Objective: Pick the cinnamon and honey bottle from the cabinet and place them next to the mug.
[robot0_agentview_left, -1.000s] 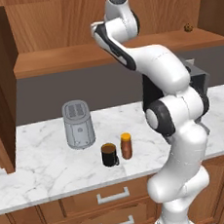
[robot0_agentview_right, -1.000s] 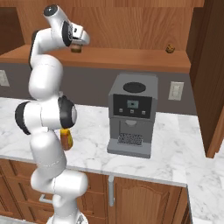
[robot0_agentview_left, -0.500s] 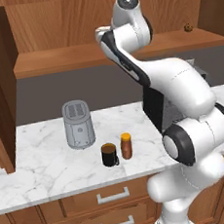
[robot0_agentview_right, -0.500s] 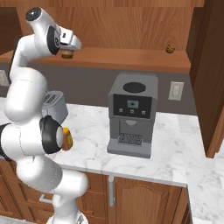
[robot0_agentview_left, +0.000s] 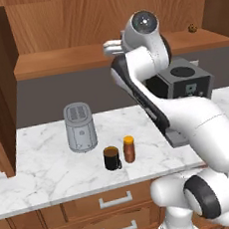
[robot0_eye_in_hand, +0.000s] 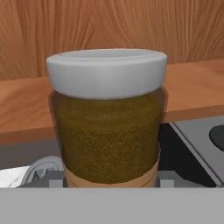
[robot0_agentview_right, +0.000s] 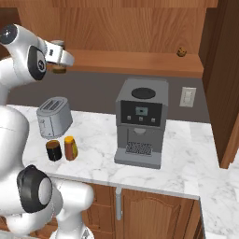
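The tool (robot0_agentview_right: pixel 59 58) is closed around the dark brown cylindrical cinnamon jar with pale lid (robot0_eye_in_hand: pixel 107 116), held upright, probably so it travels safely to the bench (robot0_agentview_left: pixel 52 170) below.

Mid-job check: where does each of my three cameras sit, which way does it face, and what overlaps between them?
Left base view: behind the arm's left, facing the counter; the arm fills the right, the mug and honey bottle by the toaster.
Right base view: behind its right; the arm rises at left, the gripper at the cabinet shelf.
Hand view: along the gripper, at the cinnamon.
Both base views share mug, bottle, toaster, coffee machine.
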You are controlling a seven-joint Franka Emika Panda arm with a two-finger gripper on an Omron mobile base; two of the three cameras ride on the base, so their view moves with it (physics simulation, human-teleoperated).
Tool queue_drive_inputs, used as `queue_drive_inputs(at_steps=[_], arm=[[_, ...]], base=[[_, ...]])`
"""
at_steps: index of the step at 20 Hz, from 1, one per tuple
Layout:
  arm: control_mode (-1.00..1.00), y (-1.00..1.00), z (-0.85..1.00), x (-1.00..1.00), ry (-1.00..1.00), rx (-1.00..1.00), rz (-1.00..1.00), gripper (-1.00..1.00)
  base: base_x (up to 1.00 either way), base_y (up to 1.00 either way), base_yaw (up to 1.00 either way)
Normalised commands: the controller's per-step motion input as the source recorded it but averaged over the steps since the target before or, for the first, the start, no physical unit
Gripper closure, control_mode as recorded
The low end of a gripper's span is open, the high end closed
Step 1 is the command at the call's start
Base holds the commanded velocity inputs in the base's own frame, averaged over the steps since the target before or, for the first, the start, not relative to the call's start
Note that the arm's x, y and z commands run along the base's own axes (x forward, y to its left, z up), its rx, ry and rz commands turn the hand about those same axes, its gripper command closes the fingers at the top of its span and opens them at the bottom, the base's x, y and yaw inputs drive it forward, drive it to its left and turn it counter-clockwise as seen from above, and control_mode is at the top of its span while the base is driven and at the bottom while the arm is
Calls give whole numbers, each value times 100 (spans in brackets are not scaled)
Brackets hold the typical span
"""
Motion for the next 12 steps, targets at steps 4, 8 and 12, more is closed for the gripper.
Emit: queue_drive_inputs(at_steps=[4,8,12], arm=[[-100,36,-8,-92,-4,0,-6,100],[-100,43,-16,-90,-1,0,-5,100],[-100,40,-15,-86,0,0,-1,100]], base=[[0,0,0],[0,0,0],[0,0,0]])
